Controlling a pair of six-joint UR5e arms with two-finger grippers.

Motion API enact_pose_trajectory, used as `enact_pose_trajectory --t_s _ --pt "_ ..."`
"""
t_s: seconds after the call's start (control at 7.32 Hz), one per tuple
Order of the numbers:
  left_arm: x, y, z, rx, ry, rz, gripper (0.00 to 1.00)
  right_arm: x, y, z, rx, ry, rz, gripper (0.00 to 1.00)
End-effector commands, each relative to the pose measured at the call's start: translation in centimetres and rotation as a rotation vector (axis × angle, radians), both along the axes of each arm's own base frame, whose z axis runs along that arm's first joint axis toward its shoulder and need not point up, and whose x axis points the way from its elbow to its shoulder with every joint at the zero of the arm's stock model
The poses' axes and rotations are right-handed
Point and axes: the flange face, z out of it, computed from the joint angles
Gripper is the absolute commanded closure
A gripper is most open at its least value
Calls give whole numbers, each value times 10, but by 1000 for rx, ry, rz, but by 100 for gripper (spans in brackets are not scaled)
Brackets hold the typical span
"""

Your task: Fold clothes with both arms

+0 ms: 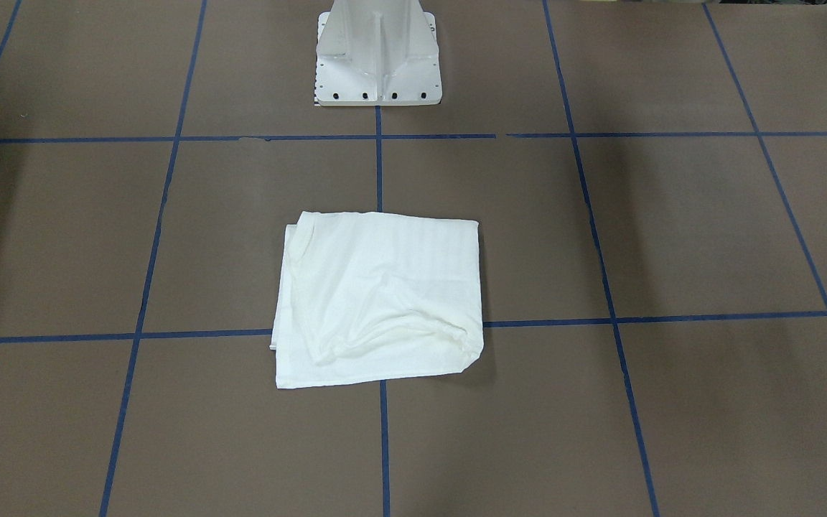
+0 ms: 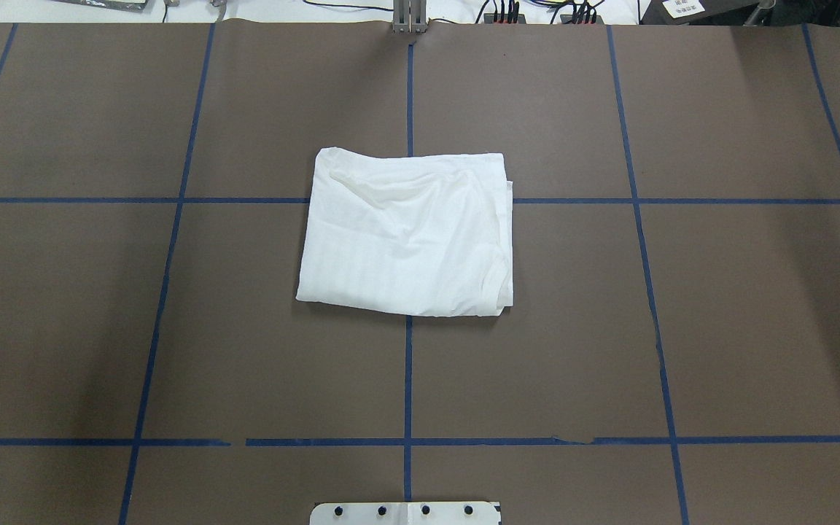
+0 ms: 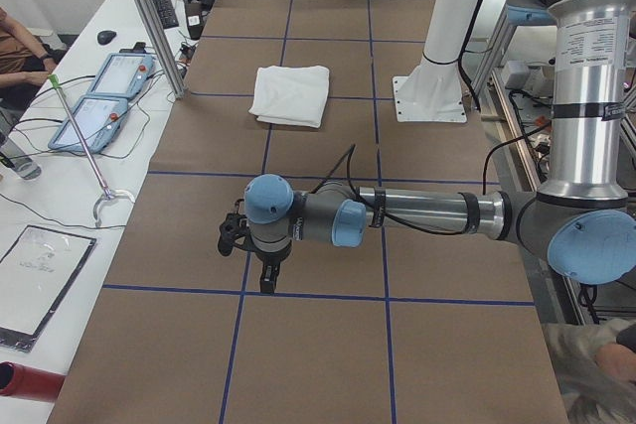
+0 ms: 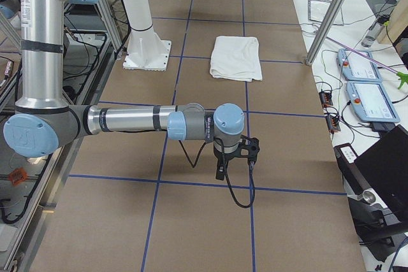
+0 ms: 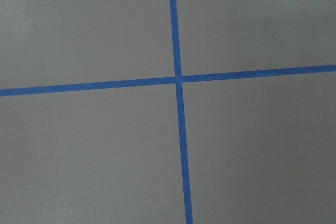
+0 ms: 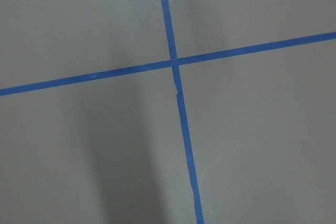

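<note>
One white T-shirt (image 1: 381, 298) lies folded in a rough rectangle on the counter (image 1: 672, 230), straight out in front of the pedestal base (image 1: 379, 64). The left end effector (image 3: 266, 280) hangs well off to the base's left and the right end effector (image 4: 220, 173) well off to its right. You cannot tell whether the fingers of either are apart or together. Expect light, limp cotton whose layers slide, so pinch every layer at a corner. No container shows.
</note>
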Motion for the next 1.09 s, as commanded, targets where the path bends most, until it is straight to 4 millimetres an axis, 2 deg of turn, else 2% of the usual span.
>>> enact_pose_trajectory --t_s 0.0,0.96 --pt "0 5 6 -12 -1 0 0 0 0 -1 1 -1 0 0" --pt "-4 5 11 -20 -36 -8 0 0 0 0 1 0 0 0"
